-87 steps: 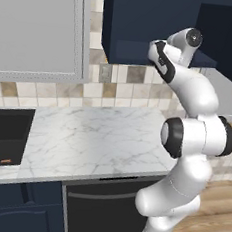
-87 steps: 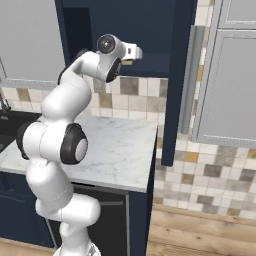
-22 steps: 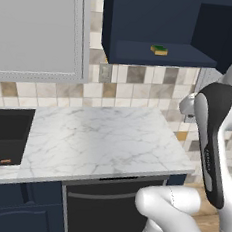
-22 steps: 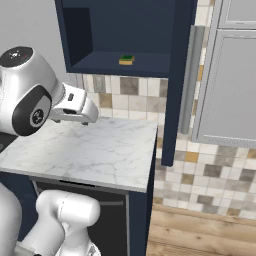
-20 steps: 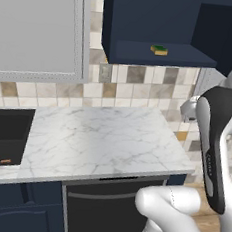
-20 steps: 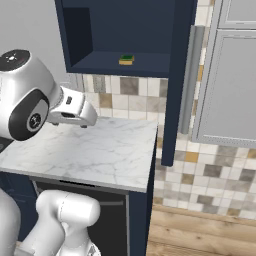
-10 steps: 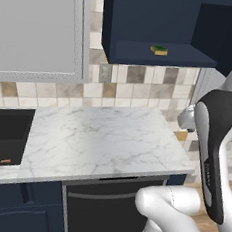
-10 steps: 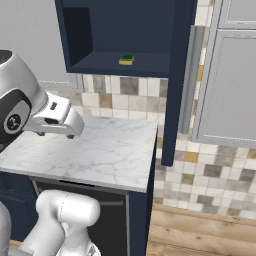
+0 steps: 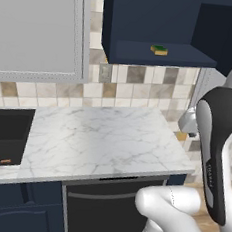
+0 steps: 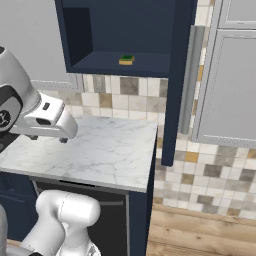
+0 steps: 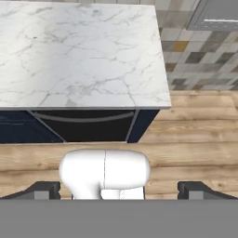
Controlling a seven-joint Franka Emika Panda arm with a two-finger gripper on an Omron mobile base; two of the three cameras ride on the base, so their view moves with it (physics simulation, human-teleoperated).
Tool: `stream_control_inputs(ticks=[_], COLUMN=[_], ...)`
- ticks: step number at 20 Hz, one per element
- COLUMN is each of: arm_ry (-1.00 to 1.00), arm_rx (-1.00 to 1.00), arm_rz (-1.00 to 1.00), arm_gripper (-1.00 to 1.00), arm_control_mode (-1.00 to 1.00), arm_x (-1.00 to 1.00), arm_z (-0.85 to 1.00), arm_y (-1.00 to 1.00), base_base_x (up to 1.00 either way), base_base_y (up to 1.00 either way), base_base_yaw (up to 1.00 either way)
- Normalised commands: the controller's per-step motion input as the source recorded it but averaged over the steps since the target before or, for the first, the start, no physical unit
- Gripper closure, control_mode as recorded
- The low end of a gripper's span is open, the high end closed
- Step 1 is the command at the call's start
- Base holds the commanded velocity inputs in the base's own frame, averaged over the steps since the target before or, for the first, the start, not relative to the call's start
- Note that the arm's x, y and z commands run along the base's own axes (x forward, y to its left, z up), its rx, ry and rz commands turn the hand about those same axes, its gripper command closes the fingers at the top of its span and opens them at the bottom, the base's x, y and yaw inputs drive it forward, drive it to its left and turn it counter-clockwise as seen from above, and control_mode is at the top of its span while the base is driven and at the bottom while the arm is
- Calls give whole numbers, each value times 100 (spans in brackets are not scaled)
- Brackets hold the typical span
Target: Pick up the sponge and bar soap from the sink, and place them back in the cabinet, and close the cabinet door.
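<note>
With the sponge [image 9: 159,50] shelved in the cabinet [image 10: 125,35] and my gripper [image 11: 118,188] spread empty, I judge step 2 next: fetching the bar soap [image 9: 5,161] from the sink [image 9: 5,136], far left of that cabinet.

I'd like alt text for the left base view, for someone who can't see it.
A green-and-yellow sponge lies in an open dark navy wall cabinet above a white marble counter. At left, a small orange bar of soap lies in a black recessed sink. A white robot arm rises at right.

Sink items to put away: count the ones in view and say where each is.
2. The sponge lies on the open cabinet shelf. The bar soap lies on the sink floor, at the left edge of the left base view. Part of the sink is out of frame.
</note>
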Motion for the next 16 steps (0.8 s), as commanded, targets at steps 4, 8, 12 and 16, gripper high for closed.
stream_control_inputs(ticks=[4, 8, 12, 16], arm_ry=[0, 0, 0, 0], arm_rx=[0, 0, 0, 0], arm_rz=[0, 2, 2, 1], arm_gripper=[-100, -100, -100, -100], arm_control_mode=[-100, -100, -100, -100], arm_x=[0, 0, 0, 0], arm_z=[-2, -11, -6, 0], arm_y=[0, 0, 0, 0], base_base_x=[0, 0, 0, 0], base_base_y=[0, 0, 0, 0], base_base_yaw=[0, 0, 0, 0])
